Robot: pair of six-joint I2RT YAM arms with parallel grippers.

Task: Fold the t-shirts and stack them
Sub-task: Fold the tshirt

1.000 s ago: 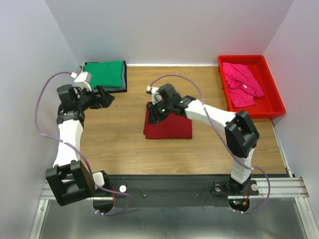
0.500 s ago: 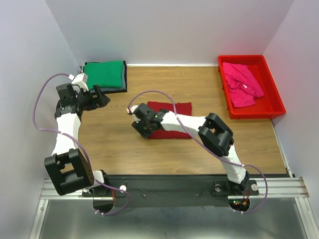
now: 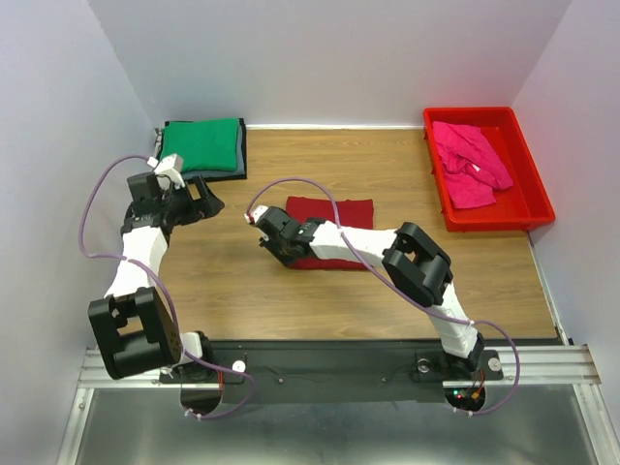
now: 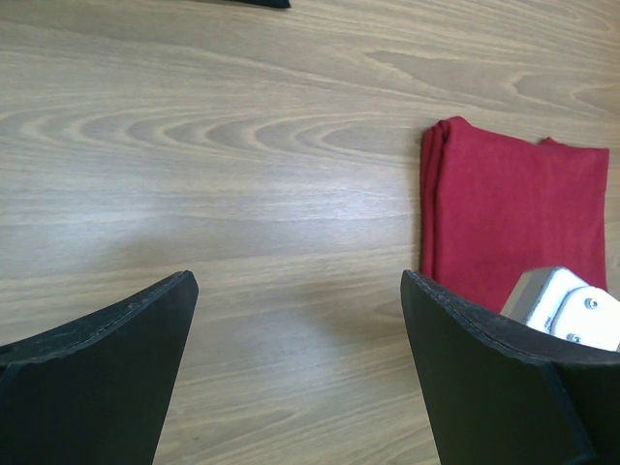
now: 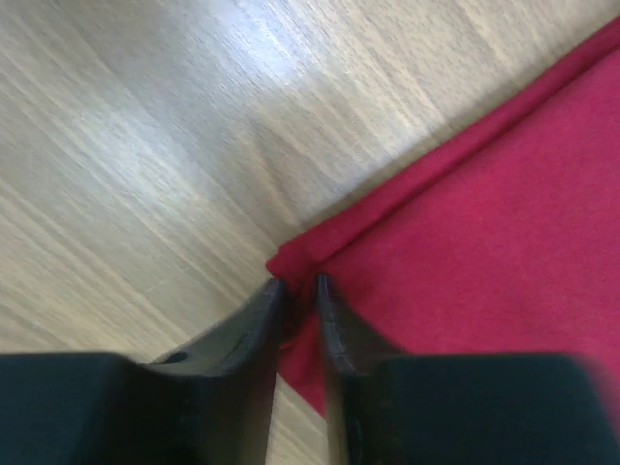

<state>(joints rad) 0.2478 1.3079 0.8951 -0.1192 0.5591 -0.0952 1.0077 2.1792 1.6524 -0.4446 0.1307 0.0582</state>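
A folded dark red t-shirt (image 3: 334,211) lies mid-table. My right gripper (image 3: 286,253) is at its near-left corner. In the right wrist view the right gripper (image 5: 297,285) is shut on a pinch of that corner of the dark red t-shirt (image 5: 484,223). My left gripper (image 3: 210,200) is open and empty over bare wood, left of the shirt. The left wrist view shows the left gripper (image 4: 298,281) wide open, with the dark red t-shirt (image 4: 504,213) to its right. A folded green t-shirt (image 3: 201,143) lies on a dark grey t-shirt (image 3: 238,167) at the back left. The pink t-shirt (image 3: 470,160) lies crumpled in the tray.
A red plastic tray (image 3: 535,199) stands at the back right, by the right wall. White walls close in the left, back and right sides. The right arm (image 3: 368,242) stretches low across the dark red shirt.
My right gripper moved from the shirt's far-left part to its near-left corner and closed on it. My left gripper shifted slightly right and nearer, still open.
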